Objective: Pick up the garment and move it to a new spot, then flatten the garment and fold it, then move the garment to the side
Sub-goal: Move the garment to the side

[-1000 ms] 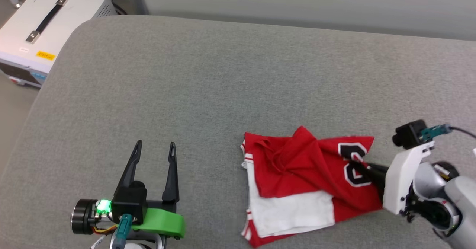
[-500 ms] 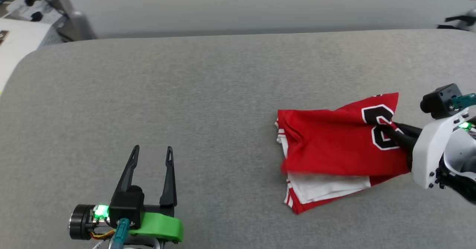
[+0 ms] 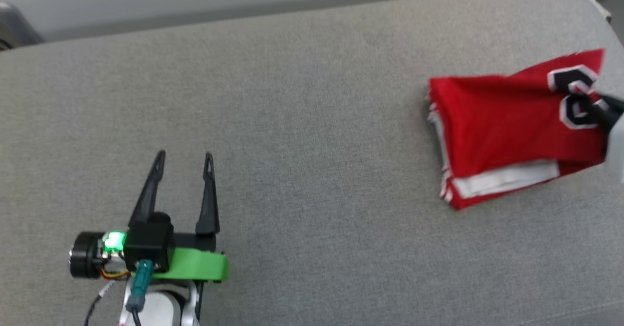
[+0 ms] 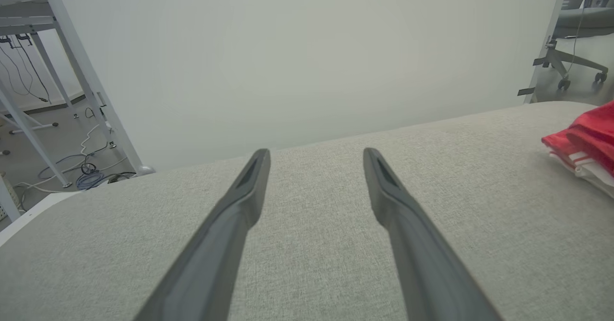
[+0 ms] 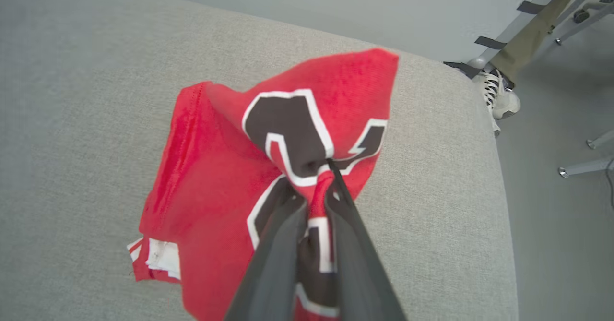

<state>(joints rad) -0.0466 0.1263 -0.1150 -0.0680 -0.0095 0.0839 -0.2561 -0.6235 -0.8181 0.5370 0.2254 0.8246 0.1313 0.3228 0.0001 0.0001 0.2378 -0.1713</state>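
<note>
Two dark fingers of the right gripper (image 5: 312, 179) are pressed together on a bunched fold of the garment (image 5: 216, 177), which is pinched through its black, white-edged numeral print. A red corner is pushed up just past the fingertips, while the rest hangs from them over the grey padded surface (image 3: 312, 97). The folded garment's long axis is seen to run from the right fingers toward the left gripper's side. Its striped trim and a white layer lie at the end farthest from the pinch. The left gripper (image 3: 184, 154) is held well apart from the garment, its fingers spread wide over the grey surface. In the left wrist view, the red bundle is seen off to one side of those fingers.
</note>
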